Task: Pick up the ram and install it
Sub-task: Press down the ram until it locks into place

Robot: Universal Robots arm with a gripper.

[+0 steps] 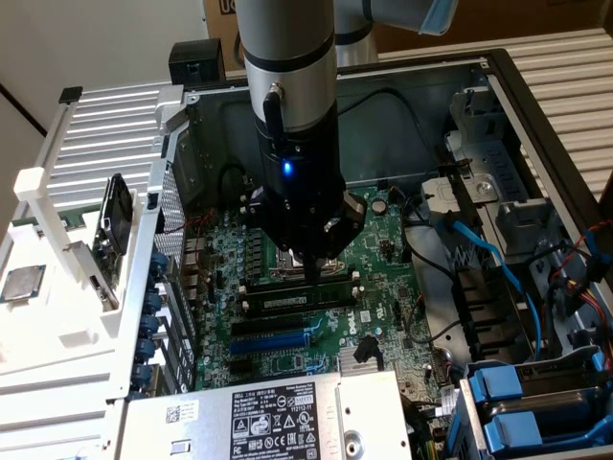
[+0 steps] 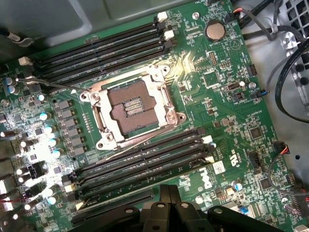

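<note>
Above the seated ram [image 1: 292, 299], fingers [image 1: 316, 270]

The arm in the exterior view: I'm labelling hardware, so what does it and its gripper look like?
The arm is a silver-grey cylinder with a light blue joint cap at the top. A black cable runs down its side to a black wrist unit with a lit blue LED. The gripper is black, with bulky rounded housings.

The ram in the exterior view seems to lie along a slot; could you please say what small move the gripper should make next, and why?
Probably a short, straight push downward. The gripper hangs just above the ram, which lies lengthwise in a memory slot beside a white end clip. I cannot tell whether it is fully seated, so the push should be gentle.
</note>
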